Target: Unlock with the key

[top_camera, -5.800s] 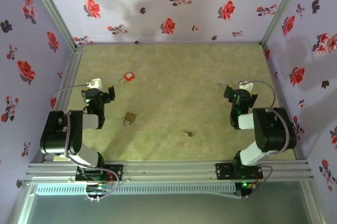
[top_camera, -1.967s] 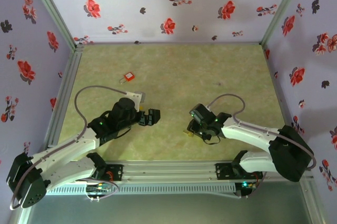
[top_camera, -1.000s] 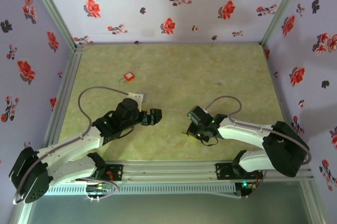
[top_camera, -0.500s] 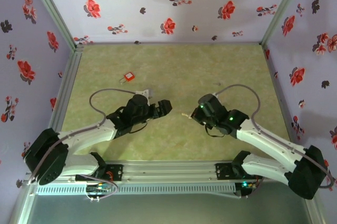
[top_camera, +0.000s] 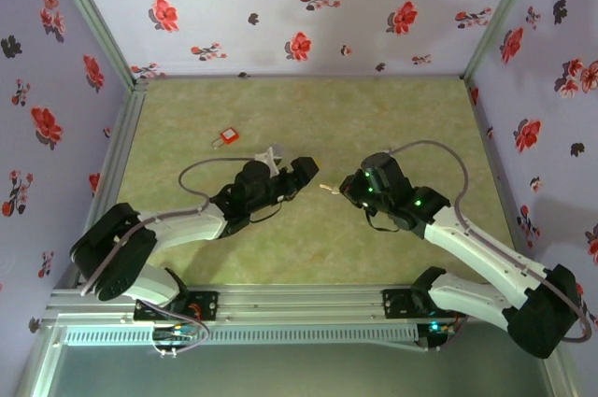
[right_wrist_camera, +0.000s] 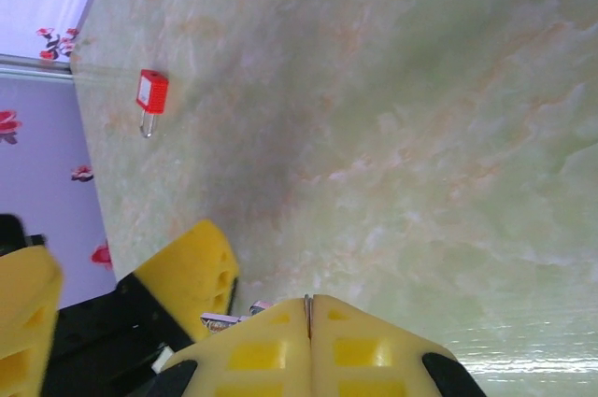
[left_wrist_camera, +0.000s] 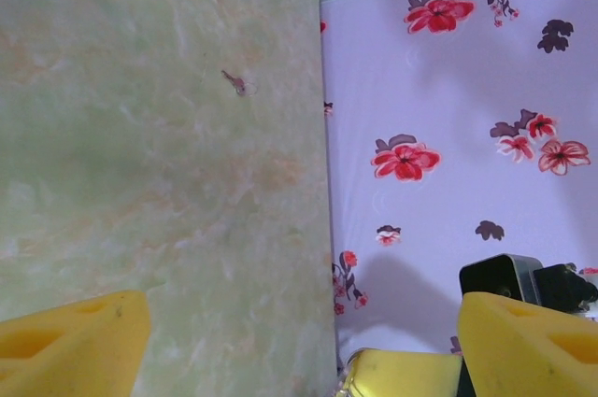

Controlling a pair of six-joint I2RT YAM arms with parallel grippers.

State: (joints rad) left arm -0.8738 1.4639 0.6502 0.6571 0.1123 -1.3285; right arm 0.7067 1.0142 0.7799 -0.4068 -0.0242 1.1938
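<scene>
My right gripper (top_camera: 338, 190) (right_wrist_camera: 309, 308) hangs above the middle of the table, shut on the key (right_wrist_camera: 308, 301), a thin metal sliver between its fingertips. Just to its left is my left gripper (top_camera: 306, 171) (left_wrist_camera: 301, 296), rolled on its side with its fingers (left_wrist_camera: 75, 341) wide apart. A pale yellow piece (left_wrist_camera: 402, 374) with a metal glint shows low against its right finger. I cannot tell if that piece is the brass padlock or the other gripper's tip. A small silvery bit (right_wrist_camera: 229, 320) sits beside the left gripper's finger (right_wrist_camera: 187, 266).
The red padlock (top_camera: 228, 137) (right_wrist_camera: 150, 93) lies on the table at the back left. Flowered walls close the table on three sides, with metal rails along the edges. A small dark mark (left_wrist_camera: 238, 84) is on the table surface. Part of the right arm (left_wrist_camera: 505, 276) shows black.
Both grippers have risen from the table and come together over the middle. The key no longer lies at the front of the table. The left gripper has rolled onto its side.
</scene>
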